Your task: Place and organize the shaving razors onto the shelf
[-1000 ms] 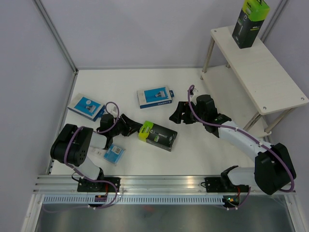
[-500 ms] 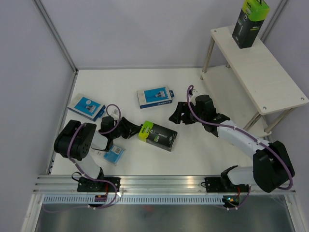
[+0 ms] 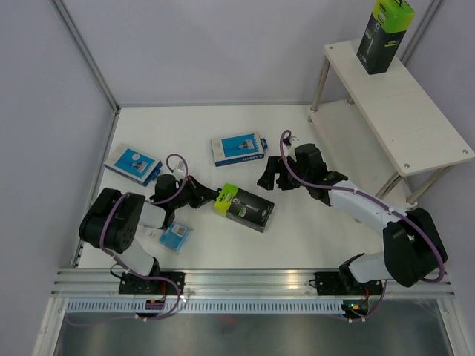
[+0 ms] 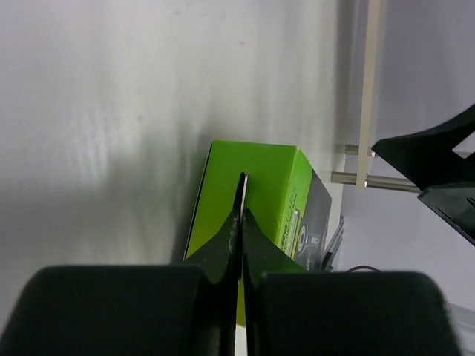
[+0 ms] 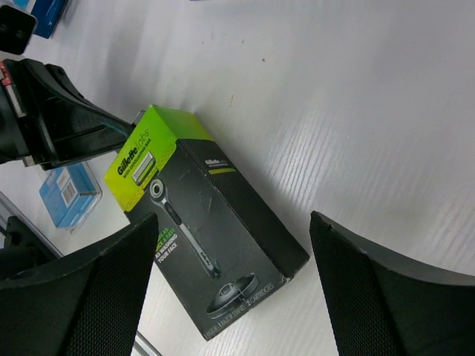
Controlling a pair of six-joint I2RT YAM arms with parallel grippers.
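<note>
My left gripper was clenched on a thin hang tab, its two fingers pressed flat together. The tips sat at the lime-green end of the black razor box, which lay on its side on the white table. My right gripper hung above the same box with its jaws spread wide, holding nothing, the box framed between them.

I judged the step to be picking up this box, with the left fingers gripping the tab at its green end. The next move would call for lifting the box by its green end with the left gripper, the right jaws staying open beside it.

The shelf stood well apart at the far right, with a second black box upright on its top board. Two blue-and-white boxes and the blister pack lay on the table.
</note>
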